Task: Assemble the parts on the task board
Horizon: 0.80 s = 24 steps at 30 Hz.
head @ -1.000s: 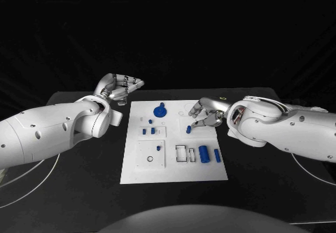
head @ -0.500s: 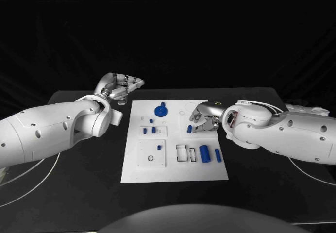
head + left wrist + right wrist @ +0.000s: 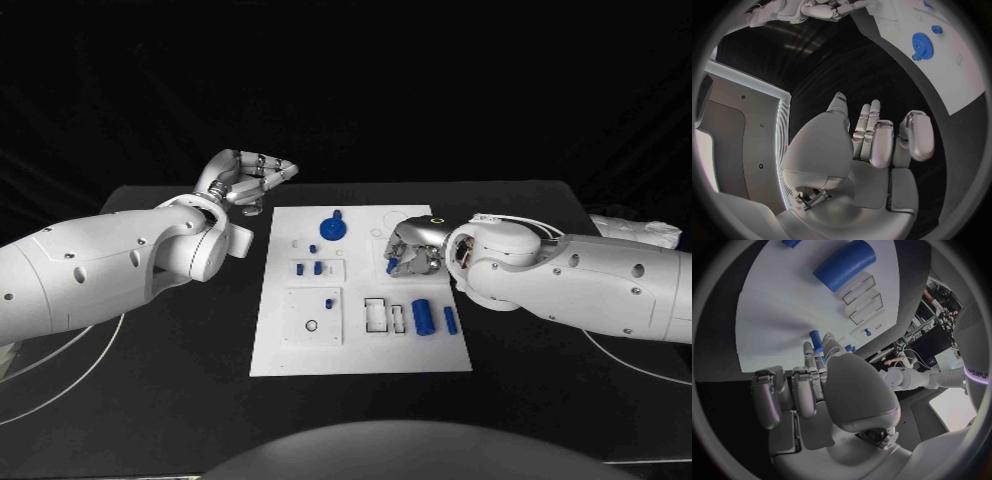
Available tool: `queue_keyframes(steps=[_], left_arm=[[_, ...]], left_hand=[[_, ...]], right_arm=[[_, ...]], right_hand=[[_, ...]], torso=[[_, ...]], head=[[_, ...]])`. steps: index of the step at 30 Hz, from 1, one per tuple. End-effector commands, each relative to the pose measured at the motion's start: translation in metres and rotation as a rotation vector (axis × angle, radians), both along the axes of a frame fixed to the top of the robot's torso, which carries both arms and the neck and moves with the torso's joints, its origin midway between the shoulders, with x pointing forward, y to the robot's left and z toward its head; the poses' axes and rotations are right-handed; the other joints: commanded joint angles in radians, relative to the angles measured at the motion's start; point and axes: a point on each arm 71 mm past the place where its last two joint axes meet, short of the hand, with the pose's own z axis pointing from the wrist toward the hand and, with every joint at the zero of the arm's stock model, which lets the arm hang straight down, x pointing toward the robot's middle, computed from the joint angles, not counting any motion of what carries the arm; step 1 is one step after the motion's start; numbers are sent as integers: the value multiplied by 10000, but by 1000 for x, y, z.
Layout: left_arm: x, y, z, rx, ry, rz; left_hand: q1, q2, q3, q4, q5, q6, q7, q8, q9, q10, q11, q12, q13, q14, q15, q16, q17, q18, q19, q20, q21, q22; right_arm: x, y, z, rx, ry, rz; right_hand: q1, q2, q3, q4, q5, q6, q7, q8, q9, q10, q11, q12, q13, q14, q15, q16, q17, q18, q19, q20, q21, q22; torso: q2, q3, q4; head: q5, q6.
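Note:
The white task board (image 3: 361,340) lies mid-table and carries a blue gear (image 3: 330,229), several small blue pegs (image 3: 307,269), a thick blue cylinder (image 3: 421,317) and a thin blue pin (image 3: 449,319). My right hand (image 3: 411,248) hovers low over the board's right side, its fingertips right at a short blue peg (image 3: 389,264). The right wrist view shows that peg (image 3: 816,338) just past my fingers (image 3: 808,357), with no clear grip on it. My left hand (image 3: 248,180) hangs raised beyond the board's far left corner, fingers curled in and holding nothing.
The black table (image 3: 159,400) surrounds the board. Empty rectangular slots (image 3: 382,315) sit beside the thick cylinder (image 3: 845,265). The left wrist view shows the gear (image 3: 922,45) on the board (image 3: 954,65) and my right hand (image 3: 826,9) far off.
My right hand has moved left and down over the board until its fingertips are at the short blue peg. The peg has stayed put, and the left hand has not moved.

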Motion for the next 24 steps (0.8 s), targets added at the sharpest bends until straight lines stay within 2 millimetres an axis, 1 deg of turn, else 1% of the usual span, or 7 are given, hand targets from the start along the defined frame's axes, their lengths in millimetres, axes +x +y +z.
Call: queue_keyframes(steps=[1,10,15,20,24], left_arm=[[-1,-2,1,-34,-39,-154],[-1,-2,1,-33,-39,-149],[-1,-1,1,-33,-37,-147],[-1,-1,1,-29,-35,-132],[-1,-1,1,-27,-35,-128]], left_hand=[[-29,93,-72,4,41,-85,-15,-62,-9,-10,44,-38,9,-57,-15,-56,9,113,-53,-2,-48,1721],[-29,93,-72,4,41,-85,-15,-62,-9,-10,44,-38,9,-57,-15,-56,9,113,-53,-2,-48,1721],[-29,93,-72,4,41,-85,-15,-62,-9,-10,44,-38,9,-57,-15,-56,9,113,-53,-2,-48,1721],[-29,93,-72,4,41,-85,-15,-62,-9,-10,44,-38,9,-57,-15,-56,9,113,-53,-2,-48,1721],[-29,93,-72,4,41,-85,-15,-62,-9,-10,44,-38,9,-57,-15,-56,9,113,-53,-2,-48,1721]], right_arm=[[0,1,-1,-233,-53,113],[1,3,-4,-371,50,122],[2,4,-5,-450,90,106],[1,4,-5,-517,112,94],[1,5,-6,-594,147,105]], right_hand=[[116,10,65,-31,15,125,-15,62,17,136,-30,50,-12,1042,-92,41,2635,-142,1051,-83,45,2631],[223,97,206,9,17,496,-135,167,48,555,-163,84,-27,1042,-226,41,2635,-142,1051,-207,45,2631],[249,92,253,44,17,632,-168,195,54,722,-209,76,-34,1042,-279,41,2635,-142,1051,-263,45,2631],[265,116,311,94,17,826,-212,250,72,920,-255,75,-34,1042,-323,41,2635,-142,1051,-311,45,2631],[296,272,425,155,16,1171,-325,392,130,1182,-340,108,-28,1042,-386,41,2635,-142,1051,-363,45,2631]], torso=[[2,-8,1],[-6,-4,-7],[-5,-5,-10],[1,-7,-9],[-8,-8,-19]], head=[[23,-10],[40,-31],[37,-17],[40,-27],[32,-52]])
